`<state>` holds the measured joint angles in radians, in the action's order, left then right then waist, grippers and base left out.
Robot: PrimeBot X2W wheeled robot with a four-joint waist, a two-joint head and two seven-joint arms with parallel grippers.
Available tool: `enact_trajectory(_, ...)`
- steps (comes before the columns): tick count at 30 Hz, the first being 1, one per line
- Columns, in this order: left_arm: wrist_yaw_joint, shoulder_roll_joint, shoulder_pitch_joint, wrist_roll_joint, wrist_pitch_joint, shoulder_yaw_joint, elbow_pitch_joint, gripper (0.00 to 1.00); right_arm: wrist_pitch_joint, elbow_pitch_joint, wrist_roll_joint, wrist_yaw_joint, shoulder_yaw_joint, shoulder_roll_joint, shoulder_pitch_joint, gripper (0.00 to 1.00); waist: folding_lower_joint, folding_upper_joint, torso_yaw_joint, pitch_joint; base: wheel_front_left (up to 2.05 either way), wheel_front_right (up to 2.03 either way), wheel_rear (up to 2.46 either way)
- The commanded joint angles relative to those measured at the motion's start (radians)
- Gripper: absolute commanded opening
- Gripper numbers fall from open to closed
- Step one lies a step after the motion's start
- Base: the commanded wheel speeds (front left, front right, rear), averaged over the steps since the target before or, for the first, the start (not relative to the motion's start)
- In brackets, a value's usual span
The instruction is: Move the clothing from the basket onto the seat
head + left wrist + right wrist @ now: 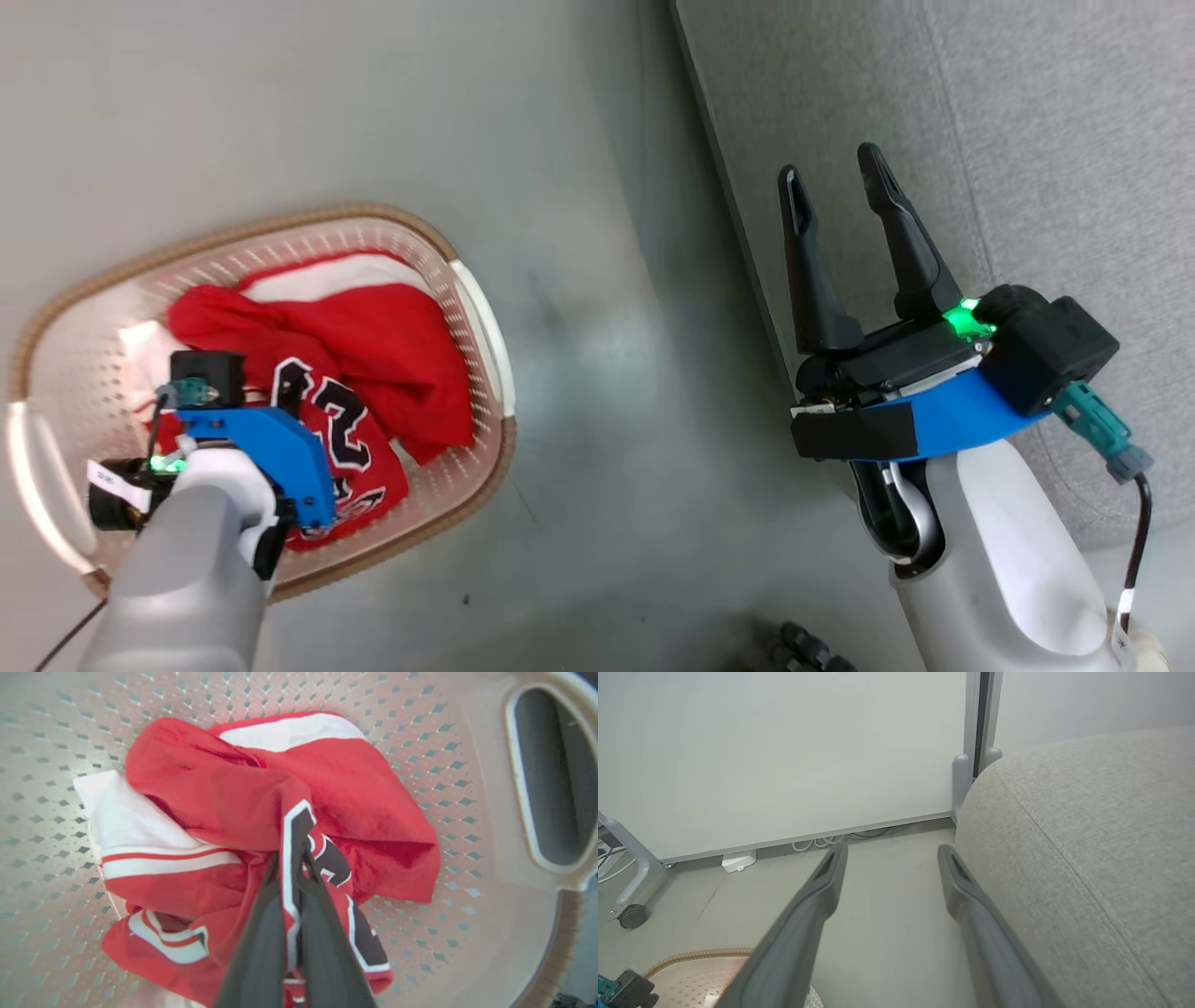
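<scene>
The left end effector [292,856] pinches shut on just 1 thin fold of the clothing [373,793] in the basket [467,933], so it might slip.

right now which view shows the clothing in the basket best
The left wrist view: the clothing lies close up, folds and numerals clear, one fold pinched in the left gripper, its jaws shut. The head view shows it partly covered by that gripper; the right wrist view barely a red sliver.

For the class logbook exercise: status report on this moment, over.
Left gripper shut on clothing, inside basket. Right gripper open, beside seat. Nothing seen in the way.
</scene>
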<state>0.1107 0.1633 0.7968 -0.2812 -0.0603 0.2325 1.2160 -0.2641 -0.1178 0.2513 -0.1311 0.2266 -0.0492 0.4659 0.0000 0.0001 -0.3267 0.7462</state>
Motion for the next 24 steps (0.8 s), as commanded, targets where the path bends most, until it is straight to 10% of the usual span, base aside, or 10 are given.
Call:
enact_trajectory(1,0.005,-0.008,-0.01,-0.009,-0.014,0.005,0.001,0.0,-0.001,-0.009,-0.013,0.001,-0.003,-0.002,-0.014,1.0,0.0,-0.0001,0.033,-0.072,0.0,0.0,0.0)
enact_trajectory(24,0.021,-0.11,-0.116,-0.195,-0.103,0.284,-0.207,0.0,0.01,-0.177,-0.1,0.001,-0.03,-0.002,-0.197,1.0,0.0,-0.0001,0.202,-0.62,0.0,0.0,0.0)
